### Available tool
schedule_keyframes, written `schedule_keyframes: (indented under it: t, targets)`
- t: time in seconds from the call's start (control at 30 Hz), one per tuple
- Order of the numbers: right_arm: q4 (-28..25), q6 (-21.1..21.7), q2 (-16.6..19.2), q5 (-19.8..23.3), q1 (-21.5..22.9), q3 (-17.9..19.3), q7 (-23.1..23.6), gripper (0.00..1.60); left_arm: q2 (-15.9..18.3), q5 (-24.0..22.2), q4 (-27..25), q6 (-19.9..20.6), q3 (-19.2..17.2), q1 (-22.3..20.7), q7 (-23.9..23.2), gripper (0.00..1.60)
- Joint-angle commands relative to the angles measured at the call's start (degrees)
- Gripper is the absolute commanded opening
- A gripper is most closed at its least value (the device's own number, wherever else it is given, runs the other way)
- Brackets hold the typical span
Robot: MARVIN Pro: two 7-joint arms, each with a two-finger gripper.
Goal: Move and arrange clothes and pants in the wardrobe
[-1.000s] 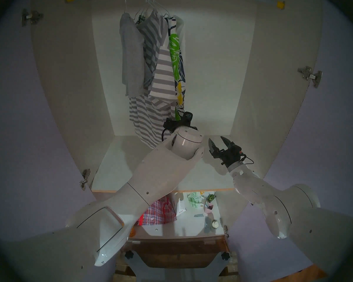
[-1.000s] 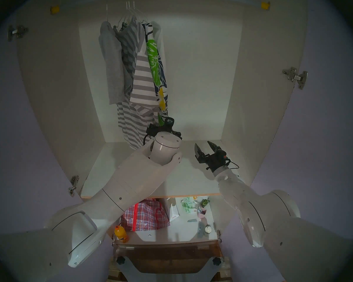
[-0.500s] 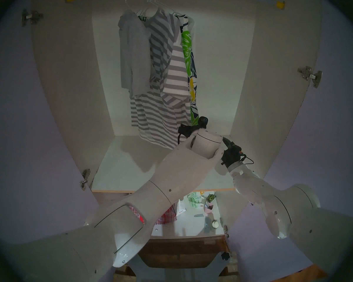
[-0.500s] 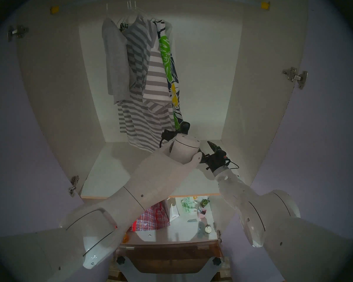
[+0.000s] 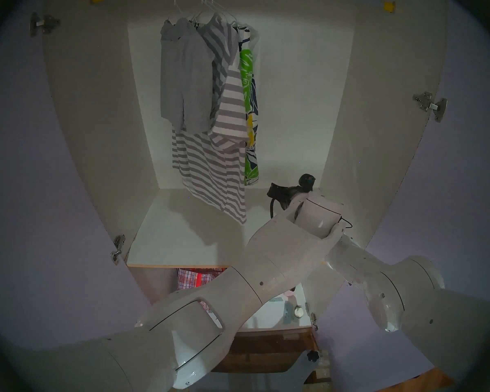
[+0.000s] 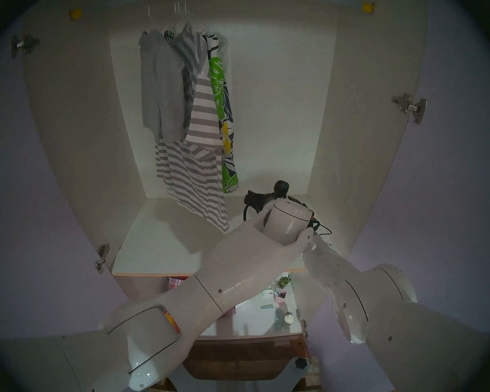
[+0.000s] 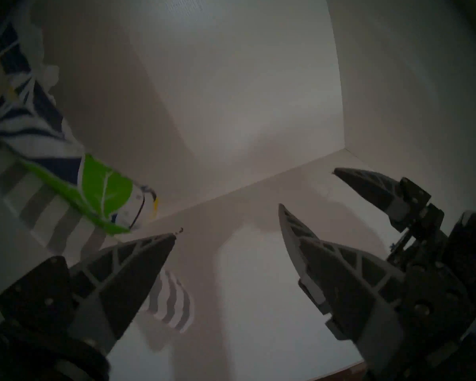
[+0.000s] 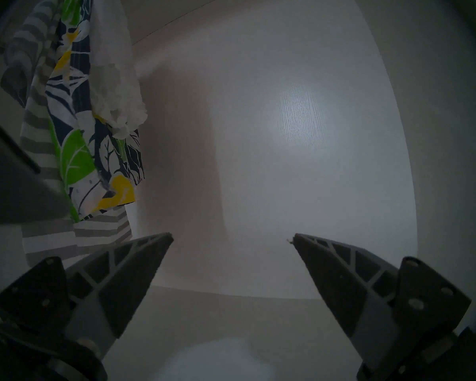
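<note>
L arm (image 5: 266, 272) swung right off floral shorts (image 5: 249, 105); 4 garments hang; both grippers' jaws open, empty.

Dim light; a brown wooden base (image 5: 266, 351) sits low.

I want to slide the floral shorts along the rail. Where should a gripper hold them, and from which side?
Probably the lower hem of the floral shorts, coming from the robot's right: that edge hangs free, with bare space there, while the striped T-shirt crowds the left.
</note>
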Motion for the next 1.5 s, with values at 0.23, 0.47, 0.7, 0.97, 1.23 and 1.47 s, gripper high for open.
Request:
schedule_keyframes:
  t: [0.23, 0.47, 0.7, 0.97, 1.23, 1.47]
  targets:
    - [-0.8, 0.0, 0.0, 0.1, 1.5, 0.1, 0.1, 1.6, 11.7, 3.9, 0.2, -4.4, 3.4, -10.2, -5.8, 1.6]
    - [-0.8, 0.0, 0.0, 0.1, 1.5, 0.2, 0.1, 1.6, 17.3, 3.3, 4.7, -6.1, 7.4, -19.1, -19.6, 1.6]
    - [-0.8, 0.0, 0.0, 0.1, 1.5, 0.2, 0.1, 1.6, 16.4, 1.9, 13.7, -7.5, 8.1, -26.8, -31.1, 1.6]
    - [-0.8, 0.0, 0.0, 0.0, 1.5, 0.2, 0.1, 1.6, 12.4, 2.6, 27.2, -10.4, 7.3, -33.5, -36.0, 1.6]
    - [-0.8, 0.0, 0.0, 0.0, 1.5, 0.2, 0.1, 1.6, 5.8, 1.7, 36.8, -12.3, 9.1, -36.1, -43.9, 1.6]
    - [-0.8, 0.0, 0.0, 0.0, 1.5, 0.2, 0.1, 1.6, 3.8, 5.1, 42.6, -18.3, 14.3, -39.1, -50.6, 1.6]
